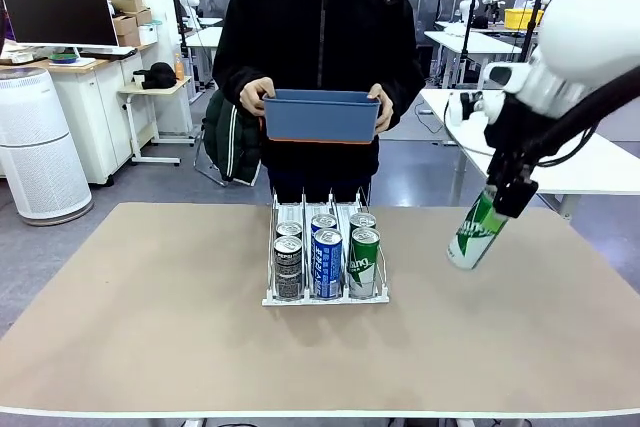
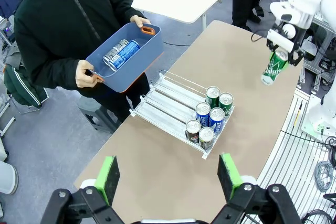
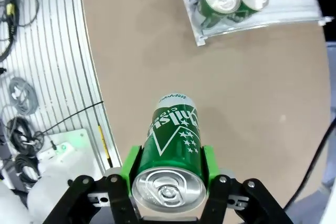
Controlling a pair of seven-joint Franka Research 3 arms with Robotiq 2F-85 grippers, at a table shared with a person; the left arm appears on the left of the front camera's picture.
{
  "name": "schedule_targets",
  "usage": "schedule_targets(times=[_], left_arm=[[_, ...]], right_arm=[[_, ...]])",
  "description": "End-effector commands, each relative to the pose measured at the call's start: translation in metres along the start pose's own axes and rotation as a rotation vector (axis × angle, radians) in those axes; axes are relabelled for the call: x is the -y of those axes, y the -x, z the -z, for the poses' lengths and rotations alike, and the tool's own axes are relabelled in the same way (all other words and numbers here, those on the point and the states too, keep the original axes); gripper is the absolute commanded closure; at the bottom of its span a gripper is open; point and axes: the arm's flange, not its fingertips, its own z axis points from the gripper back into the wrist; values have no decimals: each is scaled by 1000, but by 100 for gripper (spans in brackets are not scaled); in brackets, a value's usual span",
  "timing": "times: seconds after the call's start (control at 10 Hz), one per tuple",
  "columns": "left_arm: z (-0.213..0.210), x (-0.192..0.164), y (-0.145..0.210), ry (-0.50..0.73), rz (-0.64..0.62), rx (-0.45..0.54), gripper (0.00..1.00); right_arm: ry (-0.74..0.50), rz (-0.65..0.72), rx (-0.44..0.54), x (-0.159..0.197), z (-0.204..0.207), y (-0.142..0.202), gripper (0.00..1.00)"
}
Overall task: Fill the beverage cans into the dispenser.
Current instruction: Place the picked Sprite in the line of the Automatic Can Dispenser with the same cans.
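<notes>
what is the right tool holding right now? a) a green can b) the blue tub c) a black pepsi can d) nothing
a, the right tool is clamped on a green can, its green pads pressed against the can's two sides near the silver top.

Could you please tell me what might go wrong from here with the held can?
The held can hangs tilted in the right tool, gripped near its top, so it may slip. Two green cans already fill the green lane's front in the dispenser; coming in low could knock them. The person's tub is close behind it.
</notes>
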Motion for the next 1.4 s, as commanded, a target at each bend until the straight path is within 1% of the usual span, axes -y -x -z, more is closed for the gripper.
schedule_targets(times=[0.0,0.2,0.3,0.4,0.6,0.7,0.8,1.0,1.1,1.3], left_arm=[[1,-1,1,-7,-3,1,0],[1,-1,1,-7,-3,1,0],[1,-1,1,-7,-3,1,0],[1,-1,1,-7,-3,1,0],[1,-1,1,-7,-3,1,0],[1,-1,1,-7,-3,1,0],[1,-1,1,-7,-3,1,0],[1,-1,1,-7,-3,1,0],[1,-1,1,-7,-3,1,0],[1,-1,1,-7,-3,1,0]], right_arm=[[29,-60,22,6,18,-17,42],[32,-83,-8,14,38,-33,42],[33,-89,7,26,39,-36,42],[0,-58,0,4,34,-28,42],[0,-58,0,4,34,-28,42],[-4,-60,-1,12,44,-32,42],[17,-128,-25,8,51,-46,42],[82,-150,-14,5,58,-57,42],[84,-157,-5,0,60,-62,42],[60,-200,-13,1,71,-78,42]])
